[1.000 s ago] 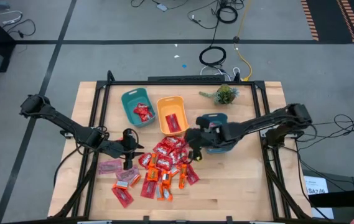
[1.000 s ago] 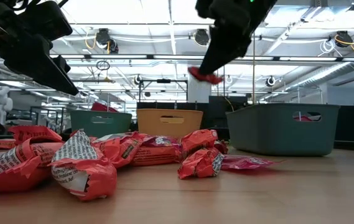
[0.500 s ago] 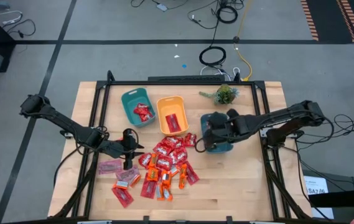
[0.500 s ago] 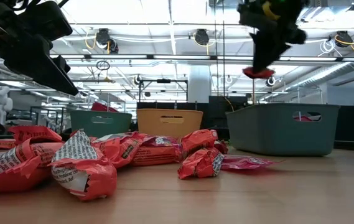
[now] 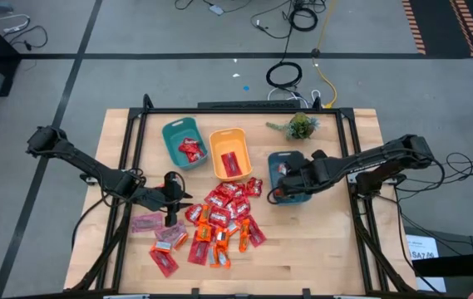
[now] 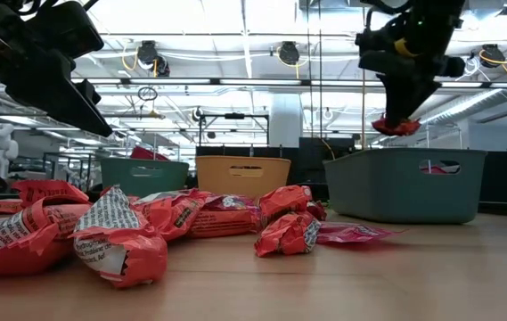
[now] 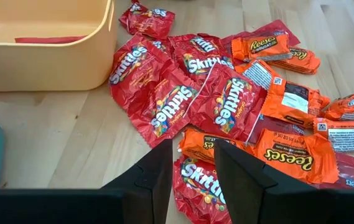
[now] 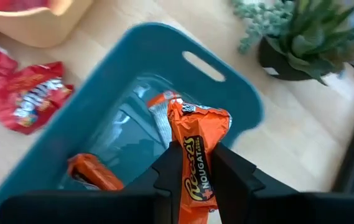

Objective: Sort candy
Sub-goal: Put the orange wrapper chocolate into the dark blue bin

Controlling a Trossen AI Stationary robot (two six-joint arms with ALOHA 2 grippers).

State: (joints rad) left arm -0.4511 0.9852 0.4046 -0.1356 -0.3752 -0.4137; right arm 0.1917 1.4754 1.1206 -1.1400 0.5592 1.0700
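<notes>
Right gripper (image 8: 192, 163) is pinched tight on an orange candy (image 8: 196, 155), right above the blue bin (image 8: 223, 93) near the table's right edge. Drop-off step, I think; next, fingers let go. Left gripper (image 7: 190, 167) waits, empty, fingers slightly apart, over the candy pile (image 5: 219, 218).

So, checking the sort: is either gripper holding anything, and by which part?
The right gripper pinches an orange Reese's packet around its middle. The left gripper holds nothing.

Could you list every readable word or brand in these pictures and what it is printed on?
"Skittles": red packets in the pile, left wrist view.
"Reese's": orange packet in the same pile.
"Reese's Nougat": orange packet gripped by the right tool over the teal bin.
Red packet beside that bin: blurred.
Fine print on a wrapper, low view: too small.
</notes>
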